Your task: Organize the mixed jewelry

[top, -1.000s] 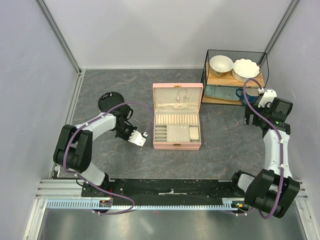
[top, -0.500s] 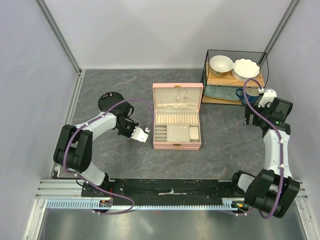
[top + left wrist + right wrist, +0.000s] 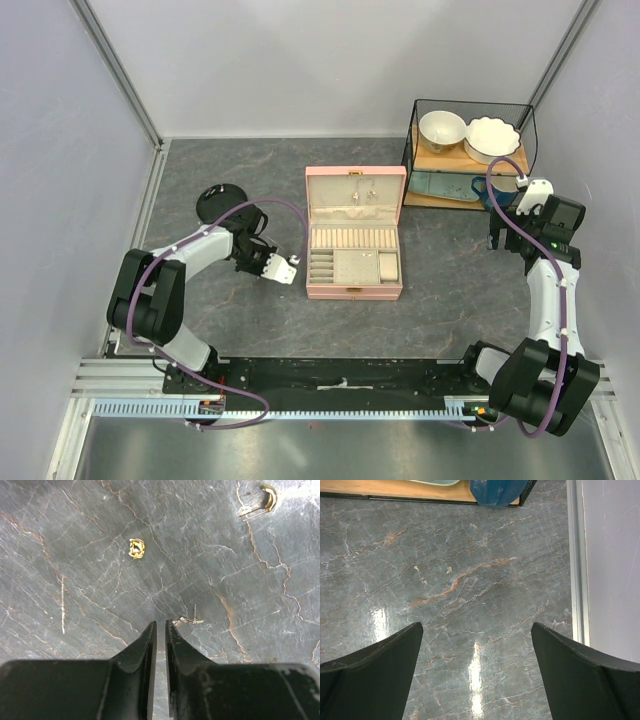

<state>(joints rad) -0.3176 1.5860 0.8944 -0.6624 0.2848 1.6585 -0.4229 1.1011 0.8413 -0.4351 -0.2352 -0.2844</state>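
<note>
The light is bright and even, and it comes from above. In the right wrist view the table (image 3: 445, 580) shines, with two white glare spots near the bottom. Shadows in the top view are soft and faint. Up close the stone lines look sharp. The fingers (image 3: 125, 685) look very dark.

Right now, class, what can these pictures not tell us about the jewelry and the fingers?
Top view: the gold piece on the table is too small to see.
Left wrist view: whether the left fingers pinch the pale piece; their tips hide the contact.
Right wrist view: the blue object is cut off by the top edge.
</note>
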